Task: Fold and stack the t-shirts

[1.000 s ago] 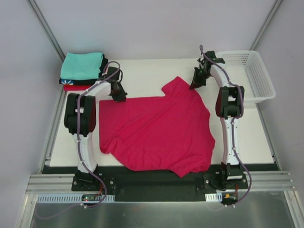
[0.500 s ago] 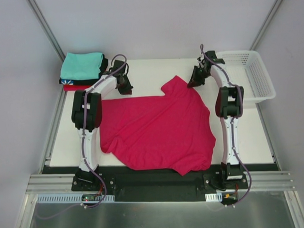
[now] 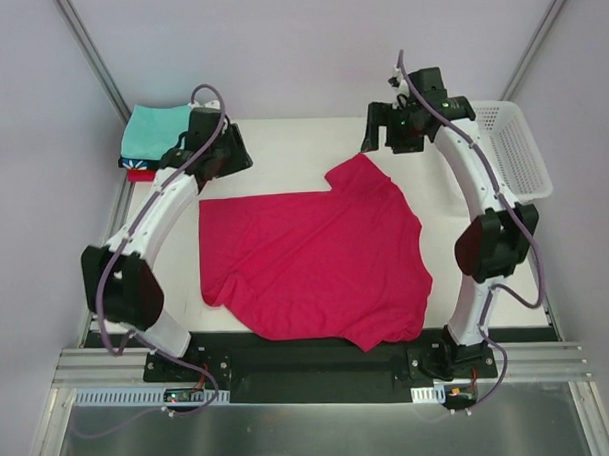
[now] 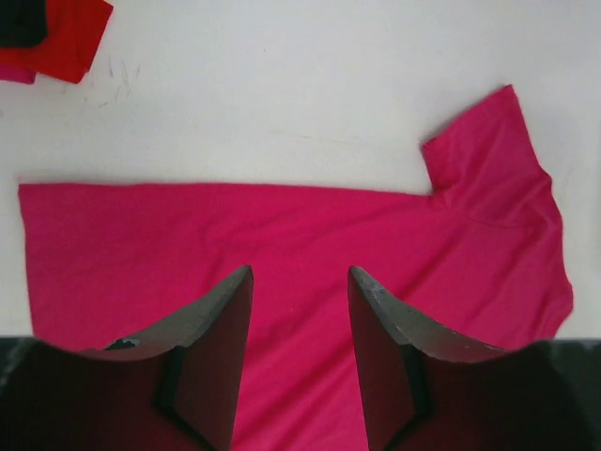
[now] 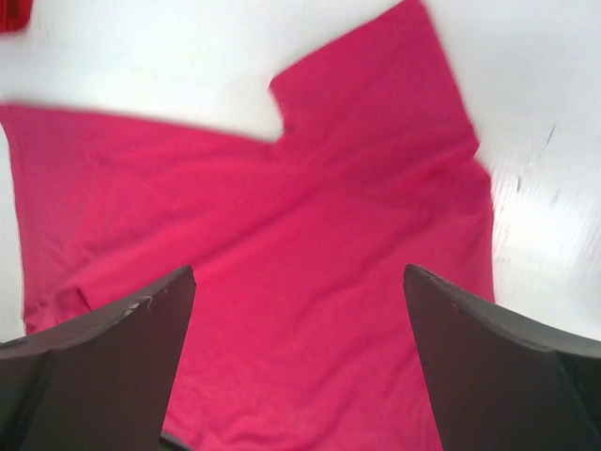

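A crimson-pink t-shirt is lying spread out flat in front of me, one short sleeve pointing toward the far side and its near edge rumpling slightly. Well apart at my far left, a folded teal t-shirt is topping a stack, with a black t-shirt and a red t-shirt lying beneath it.

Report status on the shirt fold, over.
Left gripper open, right gripper open, neither holding. Crimson-pink t-shirt spread out, not stacked. Nothing on it.

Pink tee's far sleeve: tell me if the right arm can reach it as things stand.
Probably yes: the right pincer hangs open high above the sleeve, with nothing between them, and the left pincer is well off to the side.
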Tool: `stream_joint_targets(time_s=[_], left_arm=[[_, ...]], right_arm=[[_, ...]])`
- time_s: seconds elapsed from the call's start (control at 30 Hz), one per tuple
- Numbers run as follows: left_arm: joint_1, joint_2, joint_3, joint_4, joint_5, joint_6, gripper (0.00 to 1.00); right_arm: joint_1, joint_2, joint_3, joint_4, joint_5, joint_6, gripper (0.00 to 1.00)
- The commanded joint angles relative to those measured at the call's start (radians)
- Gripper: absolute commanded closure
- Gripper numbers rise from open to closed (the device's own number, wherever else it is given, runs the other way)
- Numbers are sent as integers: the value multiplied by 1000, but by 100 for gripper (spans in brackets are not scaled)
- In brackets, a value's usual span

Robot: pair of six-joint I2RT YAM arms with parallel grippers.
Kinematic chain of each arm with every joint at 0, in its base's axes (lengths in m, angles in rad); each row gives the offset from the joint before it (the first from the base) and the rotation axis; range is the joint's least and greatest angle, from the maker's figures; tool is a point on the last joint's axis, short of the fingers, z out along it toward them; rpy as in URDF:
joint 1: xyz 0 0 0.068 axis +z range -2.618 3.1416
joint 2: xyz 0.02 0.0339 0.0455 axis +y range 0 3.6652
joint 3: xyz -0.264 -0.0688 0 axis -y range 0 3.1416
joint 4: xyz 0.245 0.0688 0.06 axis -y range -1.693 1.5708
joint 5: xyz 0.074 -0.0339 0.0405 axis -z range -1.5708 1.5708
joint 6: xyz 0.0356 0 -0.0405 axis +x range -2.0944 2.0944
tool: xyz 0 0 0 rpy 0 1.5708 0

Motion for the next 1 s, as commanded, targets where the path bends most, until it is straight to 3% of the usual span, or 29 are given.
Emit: stream_joint_targets(time_s=[0.0,0.2,0.43,0.8,0.97], left_arm=[[-11,-122,-170,-49,5,37,55],[-22,-169,-402,-27,-68,-1,62],[-23,-127,-449,54,-120,-12,73],[-22,-48,-446,121,-93,-13,66],[-22,-5,-436,135,-74,-27,55]], right_arm=[[128,-90,-188,-93,236,-62,4],[183,-72,-382,-73,418,10,3],[196,-68,-500,47,581,58,13],[191,-5,-509,119,474,76,13],[191,43,-486,137,420,78,11]])
